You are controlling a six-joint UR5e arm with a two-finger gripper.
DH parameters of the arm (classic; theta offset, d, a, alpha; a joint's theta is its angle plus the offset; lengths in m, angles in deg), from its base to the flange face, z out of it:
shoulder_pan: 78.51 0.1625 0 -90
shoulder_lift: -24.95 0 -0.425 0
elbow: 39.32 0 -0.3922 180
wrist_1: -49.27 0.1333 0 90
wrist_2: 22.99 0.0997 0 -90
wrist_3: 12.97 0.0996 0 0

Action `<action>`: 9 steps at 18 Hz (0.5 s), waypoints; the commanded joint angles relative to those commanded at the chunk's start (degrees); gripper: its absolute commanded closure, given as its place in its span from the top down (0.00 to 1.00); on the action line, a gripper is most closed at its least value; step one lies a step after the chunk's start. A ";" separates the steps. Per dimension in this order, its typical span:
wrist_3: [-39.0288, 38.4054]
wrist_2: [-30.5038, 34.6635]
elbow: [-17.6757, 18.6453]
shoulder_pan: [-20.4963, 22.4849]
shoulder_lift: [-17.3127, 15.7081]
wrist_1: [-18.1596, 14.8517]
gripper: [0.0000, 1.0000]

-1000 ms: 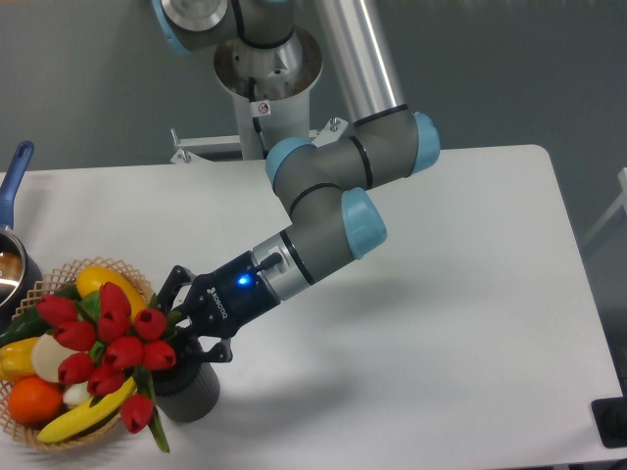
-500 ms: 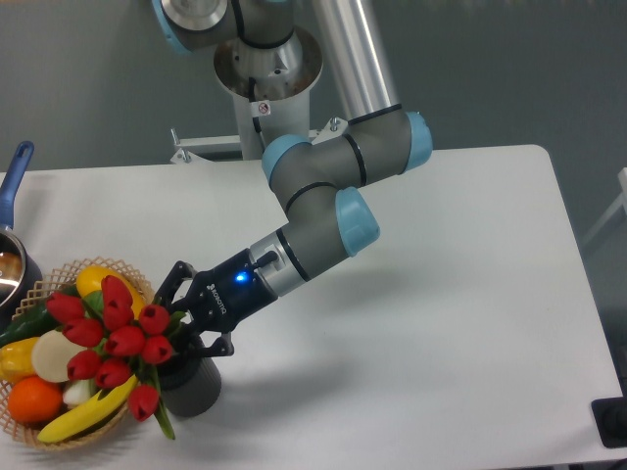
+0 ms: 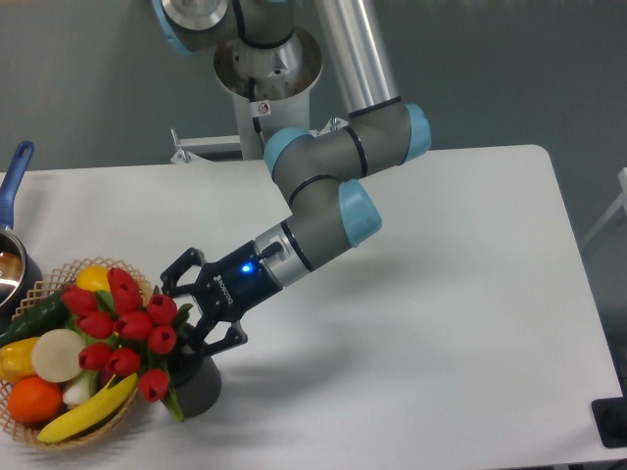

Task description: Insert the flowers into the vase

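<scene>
The flowers (image 3: 125,328), a bunch of red tulips with green stems, lean to the left with their stems down in the vase (image 3: 199,389). This vase is a short dark grey cylinder near the table's front left. My gripper (image 3: 188,315) reaches in from the right just above the vase's rim. Its black fingers (image 3: 182,266) stand on either side of the stems, spread open around the bunch. The vase's mouth is hidden behind the stems and the gripper.
A wicker basket (image 3: 41,436) of fruit sits right beside the vase on the left, and the tulip heads hang over it. A blue-handled pot (image 3: 14,176) stands at the left edge. The arm's base (image 3: 266,73) is at the back.
The gripper has shifted slightly down and to the right, and the flowers have moved with it, now standing a little more upright in the vase.
</scene>
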 joint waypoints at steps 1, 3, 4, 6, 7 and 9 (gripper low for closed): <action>0.00 0.00 0.26 0.00 0.00 0.00 0.75; 0.00 0.00 0.79 0.35 -0.17 0.00 0.77; 0.00 0.00 1.14 0.87 -0.78 0.00 0.79; -0.17 -0.09 1.32 1.41 -1.58 0.00 0.84; -0.35 -0.09 1.41 1.84 -1.76 0.00 0.87; -0.53 -0.53 2.63 3.42 -3.68 0.00 0.93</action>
